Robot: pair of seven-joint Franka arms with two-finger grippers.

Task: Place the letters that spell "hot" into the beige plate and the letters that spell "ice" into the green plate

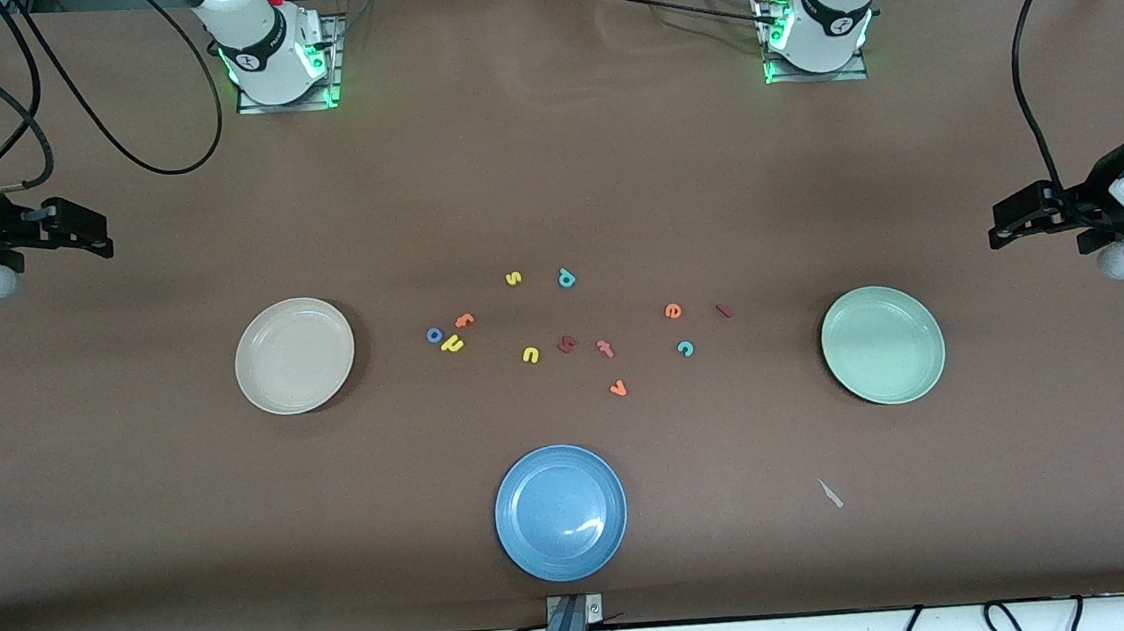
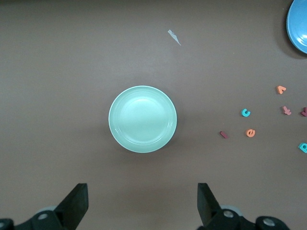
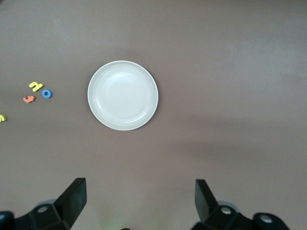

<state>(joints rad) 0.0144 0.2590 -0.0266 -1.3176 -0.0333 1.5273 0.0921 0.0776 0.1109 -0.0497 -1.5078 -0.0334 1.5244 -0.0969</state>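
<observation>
The yellow h [image 1: 452, 343], blue o [image 1: 434, 336] and orange t [image 1: 464, 319] lie clustered on the table beside the empty beige plate [image 1: 294, 356]. The orange e [image 1: 673, 311], dark red i [image 1: 723, 311] and teal c [image 1: 685, 349] lie loosely grouped toward the empty green plate [image 1: 882, 344]. My right gripper [image 1: 99, 235] hangs open and holds nothing at the right arm's end of the table, looking down on the beige plate [image 3: 123, 95]. At the left arm's end my left gripper [image 1: 1001, 226] is open too, with nothing in it, high above the green plate [image 2: 142, 119].
A blue plate [image 1: 560, 512] sits near the table's front edge. Other letters lie in the middle: yellow s [image 1: 513, 278], teal p [image 1: 566, 277], yellow u [image 1: 530, 355], a dark red letter [image 1: 566, 344], a pinkish t [image 1: 606, 348], orange v [image 1: 618, 387]. A scrap of tape [image 1: 830, 493] lies nearer the camera than the green plate.
</observation>
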